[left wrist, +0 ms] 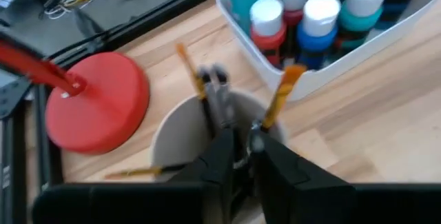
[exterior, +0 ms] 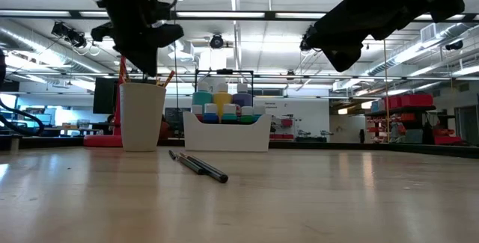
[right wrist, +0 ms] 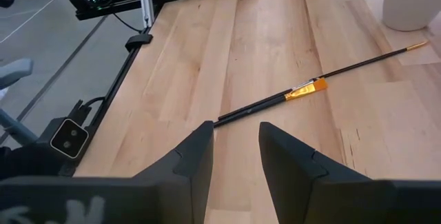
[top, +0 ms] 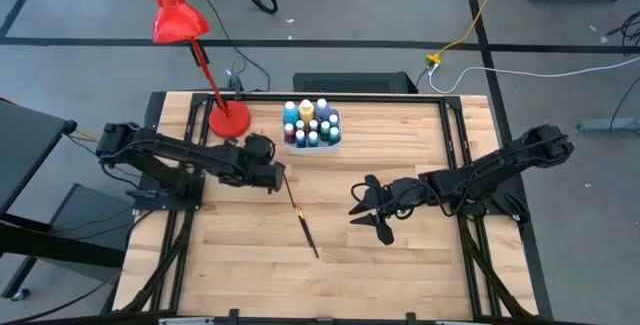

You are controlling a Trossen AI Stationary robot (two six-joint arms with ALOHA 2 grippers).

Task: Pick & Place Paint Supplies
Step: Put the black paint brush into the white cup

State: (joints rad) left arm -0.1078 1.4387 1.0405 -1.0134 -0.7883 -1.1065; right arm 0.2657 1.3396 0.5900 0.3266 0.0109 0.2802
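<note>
Paintbrush (left wrist: 215, 96) in cup (left wrist: 172, 141), left claw (left wrist: 238, 156) directly overhead (tilted).

You can read no text, label, brand or number anywhere here: the bottles (left wrist: 319, 18) show only plain caps, and any signs in the far room are too small to make out.

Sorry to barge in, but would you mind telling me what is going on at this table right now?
The robot is tidying paint supplies. The left pincer sits directly over a white cup beside the red lamp base, with brushes standing in the cup. Two paintbrushes are lying loose on the wooden table. The right pincer hovers open above the table, near them. The paint bottles sit in a white tray.
</note>
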